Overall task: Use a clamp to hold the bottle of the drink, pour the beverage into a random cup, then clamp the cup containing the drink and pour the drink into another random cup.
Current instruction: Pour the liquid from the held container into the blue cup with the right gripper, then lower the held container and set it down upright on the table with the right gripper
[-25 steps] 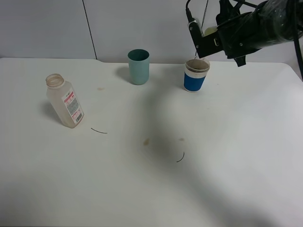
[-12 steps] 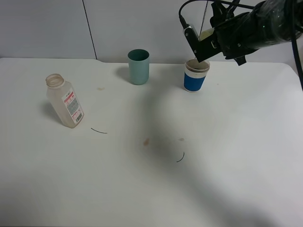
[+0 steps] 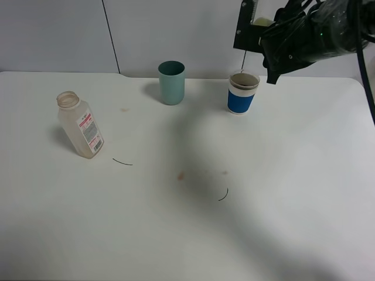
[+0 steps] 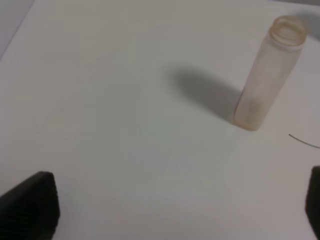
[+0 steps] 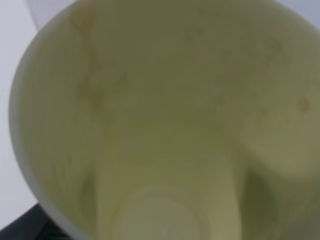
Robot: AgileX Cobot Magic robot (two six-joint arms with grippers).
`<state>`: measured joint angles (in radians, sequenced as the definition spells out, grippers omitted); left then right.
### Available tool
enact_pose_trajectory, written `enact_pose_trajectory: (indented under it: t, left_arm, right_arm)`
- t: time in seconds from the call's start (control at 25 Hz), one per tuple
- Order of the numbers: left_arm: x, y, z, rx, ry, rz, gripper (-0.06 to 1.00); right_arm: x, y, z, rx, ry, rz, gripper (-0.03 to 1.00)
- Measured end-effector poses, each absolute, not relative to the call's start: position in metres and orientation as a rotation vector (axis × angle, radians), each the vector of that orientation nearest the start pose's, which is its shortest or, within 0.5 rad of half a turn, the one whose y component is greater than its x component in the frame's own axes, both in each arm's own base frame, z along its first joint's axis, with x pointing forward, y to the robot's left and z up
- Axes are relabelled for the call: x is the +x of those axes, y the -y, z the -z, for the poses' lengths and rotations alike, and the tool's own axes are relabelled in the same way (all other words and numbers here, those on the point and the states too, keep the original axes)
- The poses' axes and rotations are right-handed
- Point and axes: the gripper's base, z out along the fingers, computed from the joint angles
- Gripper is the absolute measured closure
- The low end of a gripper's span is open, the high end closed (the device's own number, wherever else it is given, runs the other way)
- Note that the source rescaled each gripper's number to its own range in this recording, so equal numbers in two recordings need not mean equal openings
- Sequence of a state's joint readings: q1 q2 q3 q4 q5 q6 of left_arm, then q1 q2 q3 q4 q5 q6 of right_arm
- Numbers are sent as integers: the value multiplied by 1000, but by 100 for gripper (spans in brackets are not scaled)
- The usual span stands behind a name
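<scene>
On table [image 3: 281, 193]: one bottle [image 3: 81, 126], two cups; right tool [image 3: 258, 26] gripping third cup [image 5: 165, 125].

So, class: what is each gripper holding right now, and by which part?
The right gripper holds the pale yellow-green plastic cup; where on it cannot be told. The left gripper is open, holding nothing.

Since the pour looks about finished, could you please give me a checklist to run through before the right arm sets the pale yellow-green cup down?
1. Right gripper shut on the pale yellow-green tapered plastic cup: ok.
2. Held cup emptied: ok; only brown residue on its inner wall.
3. Short blue-and-white cup upright below the gripper: ok.
4. Drink inside that cup: cannot tell.
5. White table free of spills: not ok; small brownish spots near the middle.
6. Left gripper open, apart from the clear plastic bottle: ok.
</scene>
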<state>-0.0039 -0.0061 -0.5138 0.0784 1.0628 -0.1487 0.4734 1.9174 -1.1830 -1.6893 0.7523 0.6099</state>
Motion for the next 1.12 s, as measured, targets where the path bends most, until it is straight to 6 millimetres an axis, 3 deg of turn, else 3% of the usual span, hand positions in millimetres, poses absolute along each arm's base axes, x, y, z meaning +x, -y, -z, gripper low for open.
enact_pose_trajectory:
  t: [0.16,0.32,0.64,0.76,0.8,1.12]
  left_arm:
    - [-8,-6,-281,-151,-2018,3,-5]
    - [-8,-6,-281,-151,-2018,3,-5]
    - [-8,-6,-281,-151,-2018,3,-5]
    - [-8,-6,-281,-151,-2018,3,-5]
    - [-8,-6,-281,-151,-2018,3,-5]
    - [-8,-6,-281,-151,-2018,3,-5]
  right_arm:
    - [377,-126,-216,-774,-1970,1053,96]
    - [368,-127,-229,-646,-1999,1025,96]
    - [324,-149,-303,-398,-1886,821,96]
    - [298,-166,-334,-378,-1817,631,96]
    - [284,-177,-346,-393,-1808,471,96]
    - [264,-219,-338,-468,-1936,-164,96]
